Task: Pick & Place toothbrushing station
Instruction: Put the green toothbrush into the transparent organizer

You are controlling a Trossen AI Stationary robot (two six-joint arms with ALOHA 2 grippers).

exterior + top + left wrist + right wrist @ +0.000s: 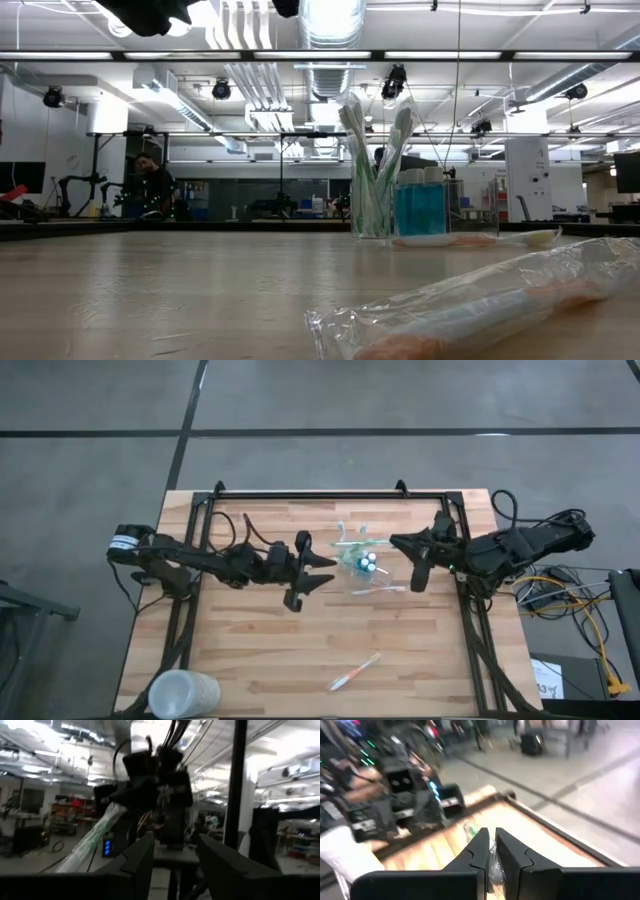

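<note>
Standing between the two grippers, toothbrushing station (364,561) touches neither.

A frosted cup (184,694) sits at the wooden table's (260,650) near-left corner.

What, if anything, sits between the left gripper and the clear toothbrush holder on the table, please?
Nothing visible does. In the high view the open left gripper sits just left of the holder, with only bare table between. A wrapped toothbrush lies just in front of the holder, off that line.
</note>
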